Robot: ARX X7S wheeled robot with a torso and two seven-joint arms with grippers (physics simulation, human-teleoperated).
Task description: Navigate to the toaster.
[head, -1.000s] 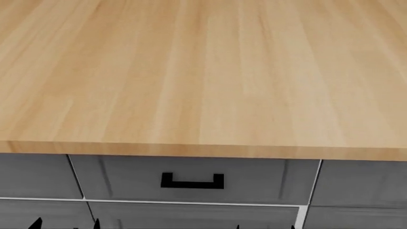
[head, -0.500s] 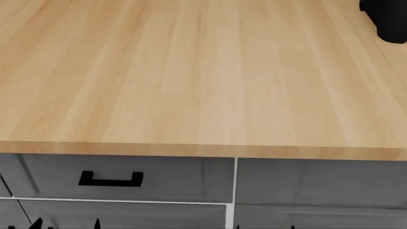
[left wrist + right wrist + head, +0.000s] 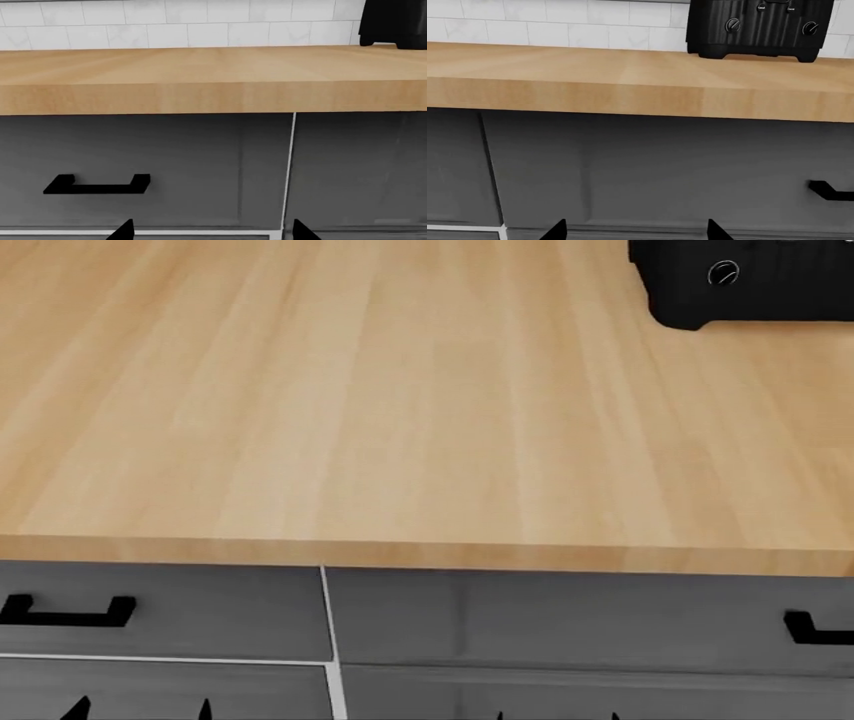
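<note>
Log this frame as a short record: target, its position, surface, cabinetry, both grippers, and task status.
target: toaster, black, ribbed front, two dials
position: at the back of the counter by the tiled wall, toward the head view's upper right, partly cut off there
surface: light wood counter
cabinetry: grey drawers with black handles below the counter edge
left gripper: only fingertips visible, spread apart, holding nothing
right gripper: only fingertips visible, spread apart, holding nothing
status: toaster in sight but off-centre

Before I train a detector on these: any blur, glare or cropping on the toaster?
Right wrist view: toaster sharp, evenly lit, no glare, top cropped. Head view: only its lower front shows, cut by the frame edge. Left wrist view: a dark sliver at the edge.
</note>
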